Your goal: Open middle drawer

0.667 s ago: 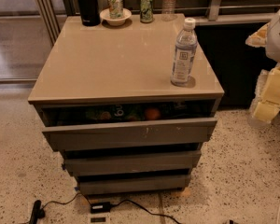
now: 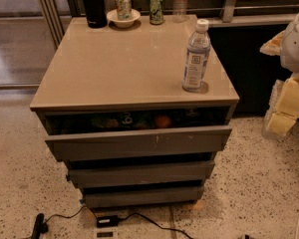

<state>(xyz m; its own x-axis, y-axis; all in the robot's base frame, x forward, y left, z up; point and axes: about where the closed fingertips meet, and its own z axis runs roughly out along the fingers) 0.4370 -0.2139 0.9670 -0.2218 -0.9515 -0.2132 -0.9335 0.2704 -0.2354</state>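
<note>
The middle drawer point(image 2: 139, 174) is the medium-width slanted grey-brown front, second from the top of the cabinet, and it looks closed. Above it the widest top drawer point(image 2: 139, 143) stands slightly open, with an orange and other items showing in the gap. Below it is the narrowest bottom drawer point(image 2: 142, 197). My gripper point(image 2: 283, 114), pale yellow under a white arm, hangs at the right edge of the view. It is to the right of the cabinet, apart from it, higher than the cabinet top.
On the cabinet top point(image 2: 114, 68) stand a water bottle point(image 2: 196, 56) near the front right, a black flask point(image 2: 92, 4), a can in a bowl point(image 2: 123, 11), another can point(image 2: 156, 7) and a clear bottle point(image 2: 180, 1) at the back. A cable and power adapter point(image 2: 107, 221) lie on the floor in front.
</note>
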